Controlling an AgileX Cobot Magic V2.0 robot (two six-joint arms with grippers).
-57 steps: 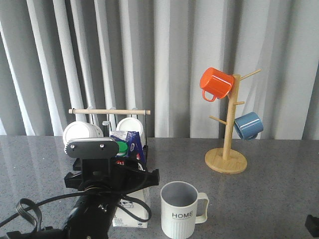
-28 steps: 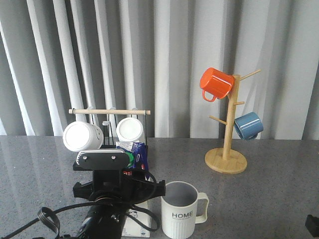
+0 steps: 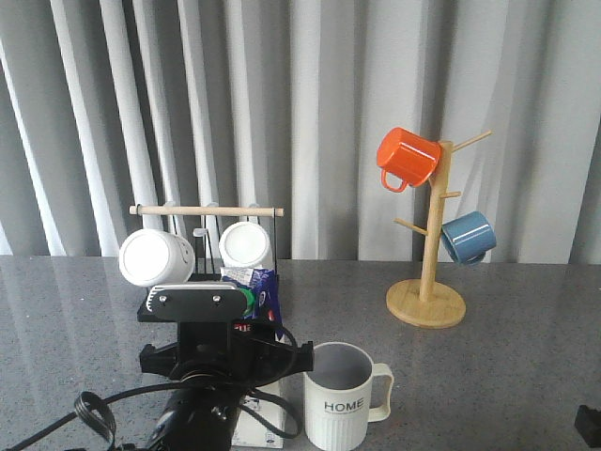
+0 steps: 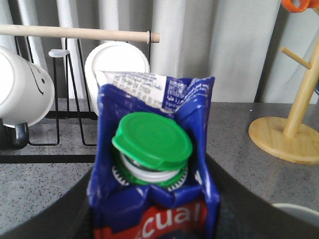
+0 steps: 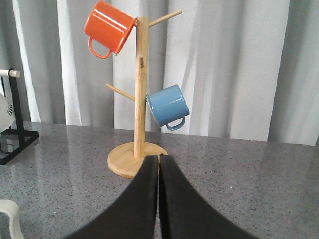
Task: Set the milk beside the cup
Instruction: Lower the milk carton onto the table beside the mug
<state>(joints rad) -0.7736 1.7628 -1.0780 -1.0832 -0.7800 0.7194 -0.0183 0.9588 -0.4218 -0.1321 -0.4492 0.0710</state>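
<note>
The milk [image 3: 262, 287], a blue-and-white carton with a green cap, stands upright just left of the cup [image 3: 343, 402]. The cup is a white ribbed mug marked "HOME". My left gripper [image 3: 223, 362] is shut on the milk, and its wrist hides most of the carton in the front view. In the left wrist view the milk [image 4: 149, 199] fills the space between the dark fingers [image 4: 244, 204], and the cup's rim [image 4: 299, 211] shows beside it. Whether the carton's base touches the table I cannot tell. My right gripper [image 5: 159, 162] is shut on nothing, well above the table, off to the right.
A wooden mug tree [image 3: 427, 303] stands at the back right with an orange mug [image 3: 407, 157] and a blue mug [image 3: 468, 237]. Behind the milk is a black rack with a wooden bar [image 3: 207, 210] holding white mugs [image 3: 155, 256]. A grey curtain closes the back.
Over the last second my left gripper carried the milk right, close to the cup, and slightly lower. In the last half second it barely moved. The right arm stayed still.
</note>
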